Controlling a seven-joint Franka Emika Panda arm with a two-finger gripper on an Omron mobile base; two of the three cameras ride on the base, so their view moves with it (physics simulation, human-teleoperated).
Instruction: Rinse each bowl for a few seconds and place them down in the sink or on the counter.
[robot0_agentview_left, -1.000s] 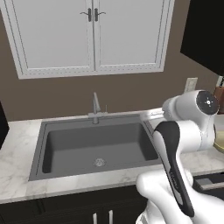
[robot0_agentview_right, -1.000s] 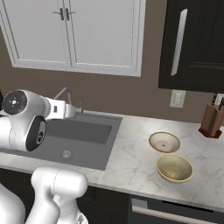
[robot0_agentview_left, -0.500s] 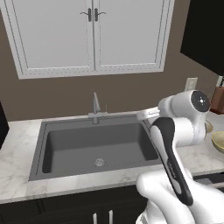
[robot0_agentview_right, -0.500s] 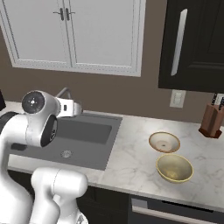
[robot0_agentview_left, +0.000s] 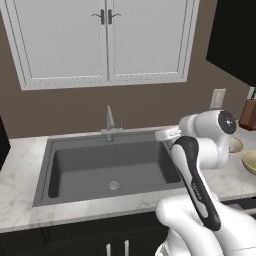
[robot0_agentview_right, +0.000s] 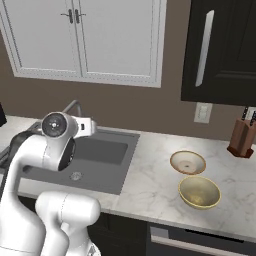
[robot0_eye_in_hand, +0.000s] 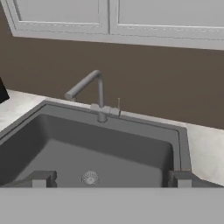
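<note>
Right base view: tan bowl (robot0_agentview_right: 187, 162) and yellow bowl (robot0_agentview_right: 199, 191) on counter (robot0_agentview_right: 150, 185), at 3 o'clock from gripper (robot0_eye_in_hand: 111, 178), fingers spread wide, empty, facing sink (robot0_eye_in_hand: 52, 140).

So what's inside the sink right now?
The sink holds just its round metal drain; no bowl or water is in it. The base views match, though the robot's arm covers part of the basin there.

Tan bowl (robot0_agentview_right: 188, 162) and cream-yellow bowl (robot0_agentview_right: 199, 191) just beside each other on counter (robot0_agentview_right: 150, 175), right of sink (robot0_agentview_right: 107, 155)
</note>
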